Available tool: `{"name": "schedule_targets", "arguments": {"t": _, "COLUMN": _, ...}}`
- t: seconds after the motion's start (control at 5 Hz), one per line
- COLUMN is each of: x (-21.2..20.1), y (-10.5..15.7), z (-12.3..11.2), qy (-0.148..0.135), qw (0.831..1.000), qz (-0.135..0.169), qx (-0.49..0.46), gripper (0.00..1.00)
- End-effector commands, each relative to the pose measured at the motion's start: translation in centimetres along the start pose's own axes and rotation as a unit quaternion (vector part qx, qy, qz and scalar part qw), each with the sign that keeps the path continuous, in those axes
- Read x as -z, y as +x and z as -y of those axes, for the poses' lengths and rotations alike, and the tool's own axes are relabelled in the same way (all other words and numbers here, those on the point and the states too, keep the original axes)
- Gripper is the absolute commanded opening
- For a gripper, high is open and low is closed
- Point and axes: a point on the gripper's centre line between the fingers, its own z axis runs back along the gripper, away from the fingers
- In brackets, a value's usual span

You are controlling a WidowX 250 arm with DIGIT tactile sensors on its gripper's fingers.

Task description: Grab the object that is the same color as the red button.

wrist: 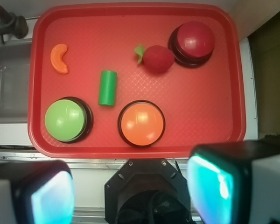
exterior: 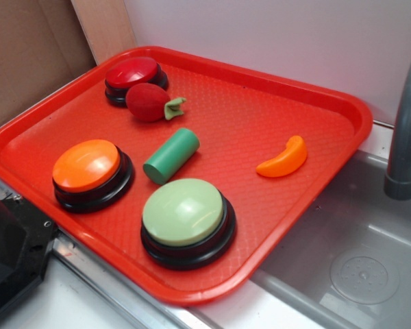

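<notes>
The fuzzy dark-red toy fruit (exterior: 148,102) with a pale green stem lies on the red tray (exterior: 281,82), touching the glossy red button (exterior: 131,72) at the tray's far left corner. In the wrist view the fruit (wrist: 157,59) sits just left of the red button (wrist: 195,39). My gripper (wrist: 130,193) is open and empty, high above the tray's near edge, with its two pads (wrist: 214,189) wide apart. In the exterior view the gripper is out of frame; only a black part of the robot (exterior: 14,253) shows at the lower left.
On the tray also lie an orange-topped button (exterior: 88,168), a pale green-topped button (exterior: 185,216), a green cylinder (exterior: 171,155) and an orange crescent toy (exterior: 283,159). A grey sink basin (exterior: 356,260) with a faucet (exterior: 405,130) is right of the tray.
</notes>
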Motion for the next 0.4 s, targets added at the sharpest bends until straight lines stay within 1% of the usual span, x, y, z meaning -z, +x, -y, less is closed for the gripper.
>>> {"name": "schedule_targets", "arguments": {"t": 0.0, "x": 0.0, "y": 0.0, "z": 0.0, "qy": 0.000, "qw": 1.000, "qz": 0.000, "qx": 0.000, "gripper": 1.00}}
{"name": "schedule_targets", "arguments": {"t": 0.2, "x": 1.4, "y": 1.4, "z": -0.7, "qy": -0.013, "qw": 0.996, "qz": 0.007, "qx": -0.092, "gripper": 1.00}}
